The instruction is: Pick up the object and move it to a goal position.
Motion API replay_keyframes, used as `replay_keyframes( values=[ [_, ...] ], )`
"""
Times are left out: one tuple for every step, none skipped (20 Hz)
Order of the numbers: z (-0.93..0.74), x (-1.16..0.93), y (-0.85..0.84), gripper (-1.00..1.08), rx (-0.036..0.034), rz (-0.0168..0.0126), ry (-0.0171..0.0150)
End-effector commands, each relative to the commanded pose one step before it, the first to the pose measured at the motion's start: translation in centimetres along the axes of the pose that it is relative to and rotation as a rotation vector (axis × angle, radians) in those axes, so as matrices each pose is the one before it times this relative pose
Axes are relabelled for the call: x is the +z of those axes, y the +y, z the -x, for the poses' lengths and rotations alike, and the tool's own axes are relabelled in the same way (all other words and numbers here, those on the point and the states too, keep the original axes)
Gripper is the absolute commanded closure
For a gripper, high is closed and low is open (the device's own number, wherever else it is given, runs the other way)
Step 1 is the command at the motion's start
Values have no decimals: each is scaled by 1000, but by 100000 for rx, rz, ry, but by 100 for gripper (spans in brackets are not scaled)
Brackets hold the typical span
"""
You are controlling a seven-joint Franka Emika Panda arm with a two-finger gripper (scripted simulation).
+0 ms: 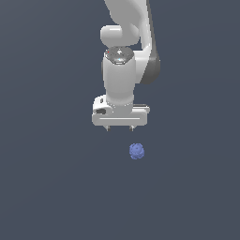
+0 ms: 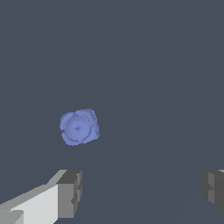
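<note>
The object is a small blue-violet knobbly ball (image 1: 136, 151) lying on the dark grey surface. It also shows in the wrist view (image 2: 79, 127). My white gripper (image 1: 120, 128) hangs above the surface, a little toward the exterior view's left of the ball and apart from it. Its two short fingertips (image 1: 107, 127) point down and stand wide apart. In the wrist view the gripper (image 2: 142, 192) is open and empty, with the grey pads (image 2: 70, 192) on either side and the ball outside the gap between them.
The white arm (image 1: 126, 33) rises from the gripper to the top of the exterior view. A flat dark grey surface (image 1: 47, 187) fills the scene around the ball.
</note>
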State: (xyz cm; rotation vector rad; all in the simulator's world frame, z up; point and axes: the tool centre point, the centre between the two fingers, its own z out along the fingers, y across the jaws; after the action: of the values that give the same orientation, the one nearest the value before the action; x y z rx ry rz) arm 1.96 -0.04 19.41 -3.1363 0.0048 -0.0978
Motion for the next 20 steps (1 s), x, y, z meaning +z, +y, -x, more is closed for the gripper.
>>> replay_keyframes(
  values=[
    [0, 0, 1, -92, 0, 0, 0],
    [3, 24, -4, -92, -67, 15, -6],
    [10, 69, 32, -92, -134, 28, -15],
    [16, 114, 32, -92, -251, 53, -27],
    [23, 159, 44, -92, -349, 74, -38],
    [29, 202, 57, -92, -445, 96, -49],
    [32, 225, 59, -92, -497, 108, -56],
    [25, 183, 45, -92, -408, 89, -47],
    [17, 137, 29, -92, -307, 66, -37],
    [9, 90, 17, -92, -201, 42, -26],
    [2, 42, 3, -92, -95, 18, -14],
    [-4, -9, -20, -92, 0, 0, 0],
    [0, -59, 11, -92, 150, -29, 21],
    [7, -35, 23, -92, 95, -11, 20],
    [-3, 10, 15, -92, 0, 0, 0],
    [-26, 68, -78, -92, -201, 12, -51],
    [-42, 104, -89, -92, -267, 12, -70],
    [-62, 146, -132, -92, -377, 14, -100],
    [-81, 186, -168, -92, -476, 15, -128],
    [-99, 229, -211, -92, -587, 16, -158]
  ],
)
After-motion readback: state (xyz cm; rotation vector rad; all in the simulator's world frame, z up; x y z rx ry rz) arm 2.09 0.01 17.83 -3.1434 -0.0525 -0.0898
